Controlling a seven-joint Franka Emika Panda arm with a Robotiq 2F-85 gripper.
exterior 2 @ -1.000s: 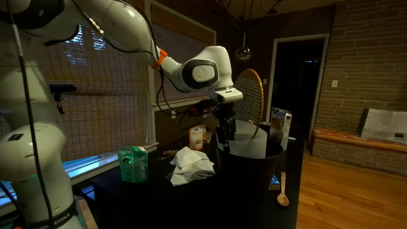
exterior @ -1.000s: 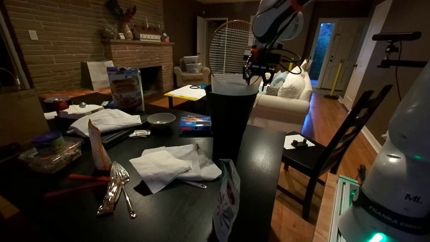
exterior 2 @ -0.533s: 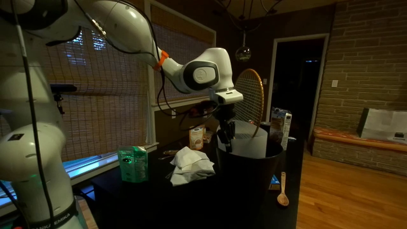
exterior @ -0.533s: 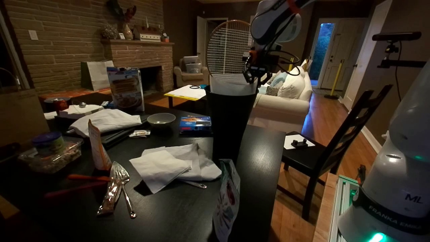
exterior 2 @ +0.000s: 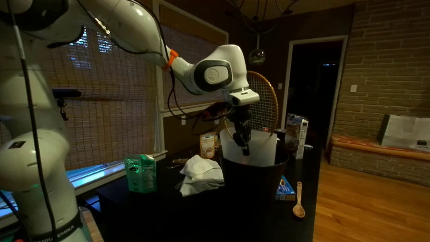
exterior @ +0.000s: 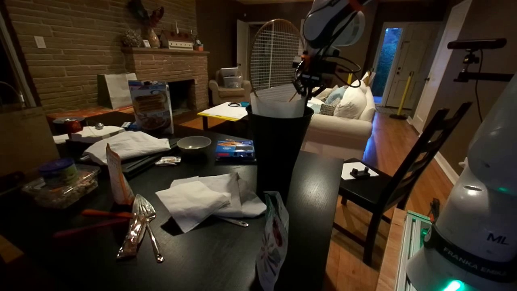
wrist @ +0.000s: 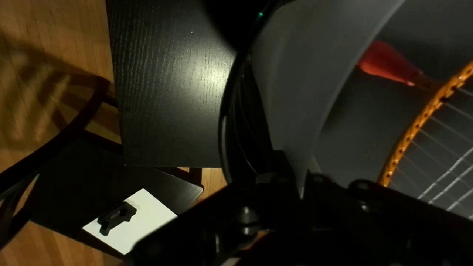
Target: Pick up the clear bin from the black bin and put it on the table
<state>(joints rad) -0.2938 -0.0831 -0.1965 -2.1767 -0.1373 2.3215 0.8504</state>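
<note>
Behind your dark desk (exterior: 315,186), in an exterior view, a brick wall (exterior: 72,48) fills the left background. Starting from that side, you have a crumpled white cloth (exterior: 125,146), some metal utensils (exterior: 145,208) in the foreground, and a tall food box (exterior: 151,107) standing further back. Next come a shallow bowl (exterior: 194,144), loose white napkins (exterior: 194,202) in front of it, and a blue box (exterior: 235,149). Just beside that box stands the black bin (exterior: 274,149); your clear bin (exterior: 274,107) is nested in it, its upper part showing above the black rim, with the strung head of a racket (exterior: 274,58) rising higher. At the right of the clear bin's rim is your end effector (exterior: 307,96); the wrist view shows it clamped on that bin's thin wall at the top edge. Further right, you see a white sofa (exterior: 343,127) beyond the desk, a black chair (exterior: 377,192) near the desk's edge, and last the base of your arm (exterior: 464,242).
</note>
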